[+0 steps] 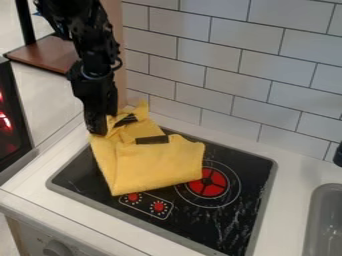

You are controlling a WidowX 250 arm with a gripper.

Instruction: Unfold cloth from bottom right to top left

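Gripper [99, 130]: positioned at the far left edge of the cloth [157, 162], in contact; whether it is open or clamped cannot be determined. Cloth: partly folded, lying across the far left area of the stove [230, 225]. Red burner [208, 183]: just right of the cloth. Sink [326, 220]: right of the stove.

The yellow cloth [157, 162] lies partly folded over the upper left of the black stove top [227, 227], its lower part fairly flat, reaching the red burner [208, 183]. Its far end is bunched and peaked, with two dark patches among the folds (gaps or markings, I can't tell).
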